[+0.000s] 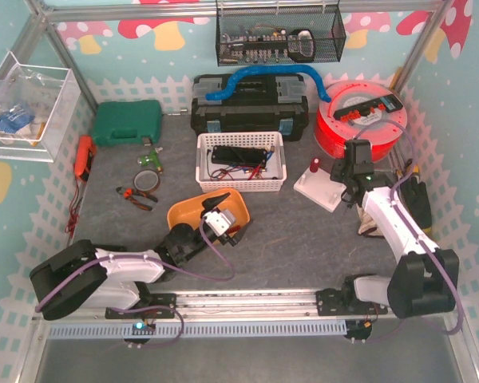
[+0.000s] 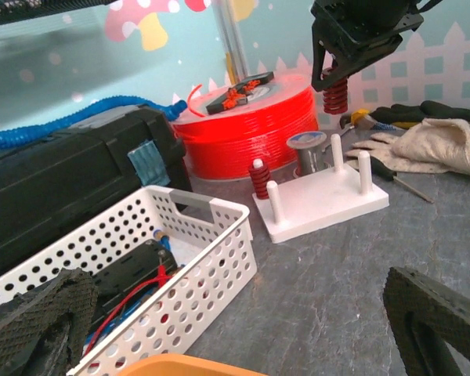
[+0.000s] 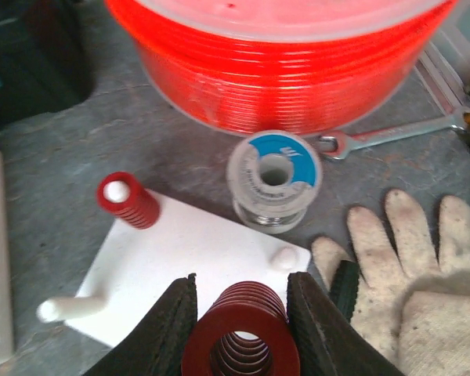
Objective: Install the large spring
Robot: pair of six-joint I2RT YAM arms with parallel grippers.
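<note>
Between right end effector [image 3: 241, 329] fingers, large spring [image 3: 241, 348]

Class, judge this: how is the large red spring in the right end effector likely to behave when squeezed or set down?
The large spring looks thick-coiled, so probably stiff, barely compressing in the right end effector. Being cylindrical, it would likely roll if laid sideways.

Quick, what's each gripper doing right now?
Left gripper: open, holding nothing.
Right gripper: closed on the large red spring.
</note>
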